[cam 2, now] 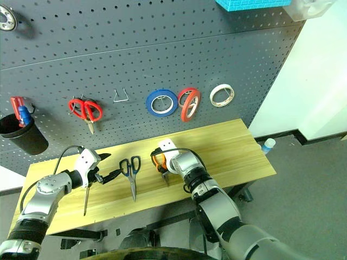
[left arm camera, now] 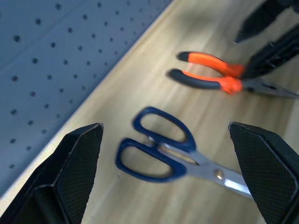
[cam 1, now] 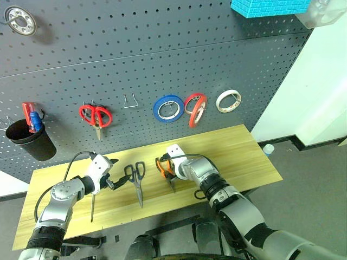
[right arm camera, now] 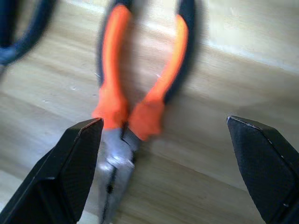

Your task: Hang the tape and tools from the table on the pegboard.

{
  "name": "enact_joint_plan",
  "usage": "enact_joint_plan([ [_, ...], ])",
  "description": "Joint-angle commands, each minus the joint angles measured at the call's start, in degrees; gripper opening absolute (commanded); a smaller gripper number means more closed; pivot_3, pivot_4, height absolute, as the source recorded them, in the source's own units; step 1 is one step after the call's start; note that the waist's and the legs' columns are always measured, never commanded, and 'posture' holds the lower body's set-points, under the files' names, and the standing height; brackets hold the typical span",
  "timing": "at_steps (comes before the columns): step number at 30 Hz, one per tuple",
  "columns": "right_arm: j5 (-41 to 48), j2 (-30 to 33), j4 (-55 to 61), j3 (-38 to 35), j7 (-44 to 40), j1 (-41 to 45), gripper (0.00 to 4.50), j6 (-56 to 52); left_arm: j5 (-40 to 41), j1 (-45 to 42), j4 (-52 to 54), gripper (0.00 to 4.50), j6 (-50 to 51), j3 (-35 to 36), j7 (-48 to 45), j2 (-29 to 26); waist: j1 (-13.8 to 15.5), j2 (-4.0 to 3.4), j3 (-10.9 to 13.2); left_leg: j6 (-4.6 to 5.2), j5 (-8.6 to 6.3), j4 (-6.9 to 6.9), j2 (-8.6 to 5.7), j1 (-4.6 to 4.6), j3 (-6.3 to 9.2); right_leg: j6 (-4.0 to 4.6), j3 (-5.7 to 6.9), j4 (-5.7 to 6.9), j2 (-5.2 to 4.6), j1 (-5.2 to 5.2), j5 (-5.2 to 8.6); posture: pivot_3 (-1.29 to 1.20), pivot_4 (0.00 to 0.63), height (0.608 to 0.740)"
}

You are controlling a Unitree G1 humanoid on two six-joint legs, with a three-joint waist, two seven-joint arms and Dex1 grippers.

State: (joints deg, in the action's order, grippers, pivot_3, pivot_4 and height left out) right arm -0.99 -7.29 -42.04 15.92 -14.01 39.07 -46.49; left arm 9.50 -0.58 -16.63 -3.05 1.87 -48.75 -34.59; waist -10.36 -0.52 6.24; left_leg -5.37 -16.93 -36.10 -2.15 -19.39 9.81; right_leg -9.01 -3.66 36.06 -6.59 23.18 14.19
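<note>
We see the pegboard (cam 1: pixel 162 49) with red tape (cam 1: pixel 196 106) already hung; the table (cam 1: pixel 227 149) holds blue-handled scissors (cam 1: pixel 136 179), pliers (right arm camera: pixel 135 88) and screwdriver (cam 1: pixel 92 205). Right gripper (right arm camera: pixel 166 168) spread wide over the pliers, left gripper (left arm camera: pixel 166 175) spread empty beside the scissors.

Bright, even light — soft shadows; pliers (right arm camera: pixel 135 93) blurred in the right wrist view.
</note>
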Motion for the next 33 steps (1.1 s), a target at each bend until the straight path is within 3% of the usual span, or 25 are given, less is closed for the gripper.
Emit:
enact_joint_plan([
  [1, 0.6, -5.3, 6.7, 2.9, -1.1, -3.0, 4.39, -1.5, 0.8, 1.7, 3.0, 4.49, 0.9, 1.8, -0.4, -1.6, 0.0, -0.03, 0.4, 0.0, 0.0, 0.01, 0.0, 0.01, 0.0, 0.0, 0.0, 0.02, 0.0, 0.0, 0.02, -0.13, 0.148, 0.738],
  [6, 1.0, -5.3, 9.8, 4.2, -0.8, -5.4, 4.39, -1.9, 1.1, 2.5, 2.6, 4.49, 1.2, 2.2, -0.9, -2.7, 0.1, 0.09, 1.9, 0.0, 0.0, -0.02, -0.01, -0.05, 0.01, -0.01, 0.0, 0.02, 0.0, 0.02, 0.03, -0.14, 0.175, 0.738],
  [15, 0.7, -6.3, 4.8, 3.4, 2.5, -4.2, 4.39, 1.9, 1.6, 3.2, -0.1, 4.49, -0.4, 3.6, -1.9, -3.0, 0.0, 0.14, 3.2, 0.0, -0.01, 0.06, 0.0, -0.13, 0.0, 0.02, 0.0, 0.0, 0.0, 0.18, 0.08, -0.15, 0.193, 0.738],
  [26, 2.8, -9.0, -8.6, -2.3, 7.0, 4.0, 4.39, 8.1, 2.6, 4.9, -1.9, 4.49, -2.8, 4.7, -1.5, -1.8, 0.1, 0.16, 3.2, 0.01, -0.01, 0.04, 0.0, -0.1, -0.01, 0.02, 0.0, 0.0, -0.01, 0.12, 0.08, -0.13, 0.182, 0.738],
  [33, 2.0, -10.5, -11.9, -0.7, 7.2, 5.0, 4.39, 8.6, 2.8, 5.2, -3.4, 4.49, -4.3, 5.2, -1.6, -1.6, 0.1, 0.18, 3.2, 0.01, -0.01, 0.06, 0.0, -0.1, -0.01, 0.02, 0.0, -0.01, -0.01, 0.12, 0.08, -0.12, 0.176, 0.738],
])
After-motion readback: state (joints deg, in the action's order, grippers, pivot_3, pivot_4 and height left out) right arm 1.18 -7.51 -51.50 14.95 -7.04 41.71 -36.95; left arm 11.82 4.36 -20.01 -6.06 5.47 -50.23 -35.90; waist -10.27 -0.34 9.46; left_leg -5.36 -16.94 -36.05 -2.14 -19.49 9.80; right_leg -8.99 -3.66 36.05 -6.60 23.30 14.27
